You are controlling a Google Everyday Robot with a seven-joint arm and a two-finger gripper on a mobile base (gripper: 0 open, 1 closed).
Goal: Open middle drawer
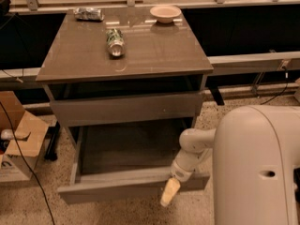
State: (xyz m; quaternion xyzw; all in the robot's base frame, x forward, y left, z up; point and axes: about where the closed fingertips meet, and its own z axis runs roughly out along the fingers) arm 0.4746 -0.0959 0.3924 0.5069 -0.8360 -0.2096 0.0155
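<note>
My hand (169, 191) was at the front panel of the middle drawer (112, 190), right of the panel's centre and hanging down over its top edge onto the outer face. I could not tell from this view whether the hand was wide or narrow, nor whether it gripped the panel or only lay against it.

The drawer stood pulled well out from the cabinet (60, 108), below a closed drawer front (126, 108), with its box exposed. I judged the opening to be nearly or wholly complete.

Procedure for the step in hand:
1. Pull straight along the runners. Contact was off-centre, so a sideways component would probably skew the drawer.
2. Keep the pull level. The panel had no handle, so the top edge was the only purchase, and lifting the hand risked slipping off.
3. Stop short of the end of travel.
4. Withdraw upward and away from the panel, so that the drawer is not nudged back in.

Containers:
- Drawer box: shallow and grey, with nothing visible inside. The strip just behind the front panel was hidden.
- Bowl (165, 13): upright at the rear of the worktop (159, 50), with nothing visible in it.
- Can (115, 41): lying on its side near the worktop's middle, well apart from the bowl.
- Cardboard box (26, 137): on the floor left of the cabinet, flaps open, contents unclear.
</note>
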